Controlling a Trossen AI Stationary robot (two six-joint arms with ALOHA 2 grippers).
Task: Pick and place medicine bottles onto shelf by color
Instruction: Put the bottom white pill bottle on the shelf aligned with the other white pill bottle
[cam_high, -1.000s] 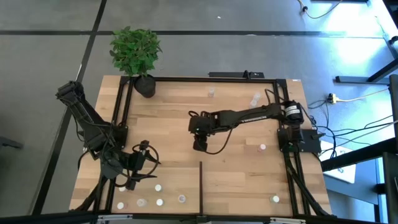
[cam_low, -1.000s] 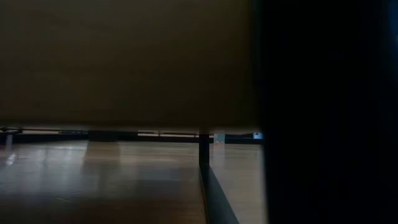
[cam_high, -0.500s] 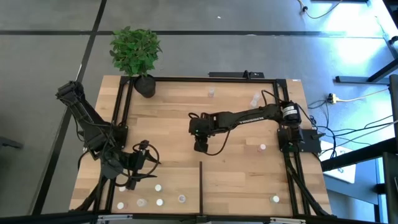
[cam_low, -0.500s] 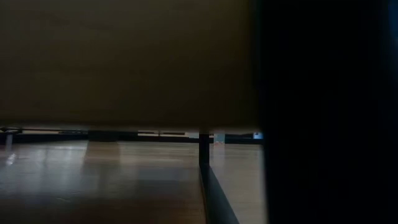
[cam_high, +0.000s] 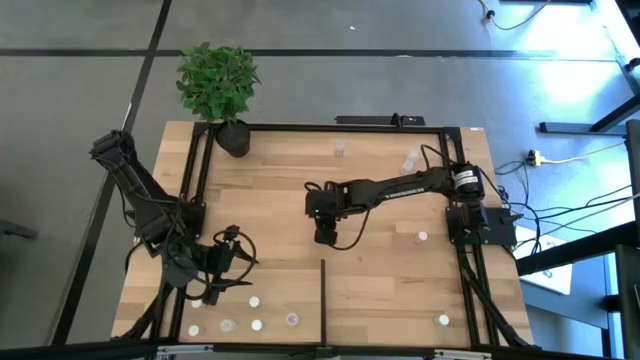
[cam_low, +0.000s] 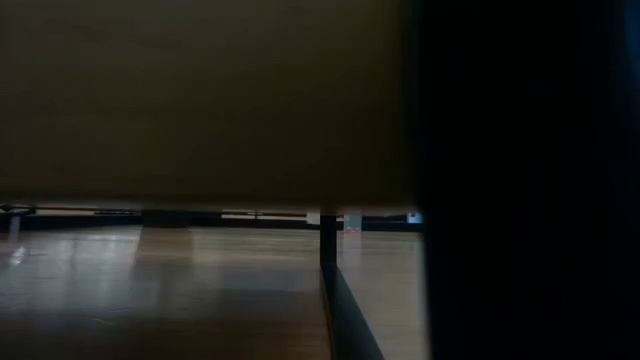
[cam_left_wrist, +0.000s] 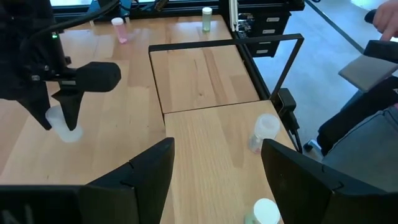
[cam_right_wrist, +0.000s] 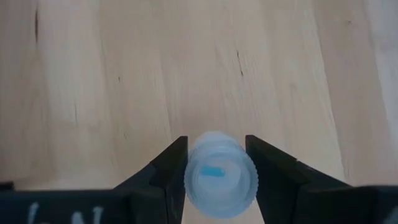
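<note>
- Medicine bottle (cam_right_wrist: 221, 183): a whitish round one with a ribbed cap and a small blue mark on top stands between the right gripper (cam_right_wrist: 216, 163) fingers, near the middle of the shelf (cam_high: 380, 285).
- The right gripper's two dark fingers (cam_right_wrist: 166, 169) sit tight against both sides of that bottle, closed on it, pointing down over the light boards.
- In the high view the right gripper (cam_high: 325, 232) is just beyond the far end of the short black divider bar (cam_high: 323, 296).
- The left gripper (cam_high: 222, 287) is held high near the shelf's left front corner, its fingers (cam_left_wrist: 148, 168) spread apart and holding nothing.
- Other bottles: a group (cam_high: 256, 324) stands along the front edge left of the divider, one (cam_high: 443, 320) is by the front right corner, one (cam_high: 422, 237) near the right edge, and two (cam_high: 340, 150) near the far edge.
- A potted plant (cam_high: 217, 82) stands at the far left corner.
- The low view is mostly blocked by dark shapes.
</note>
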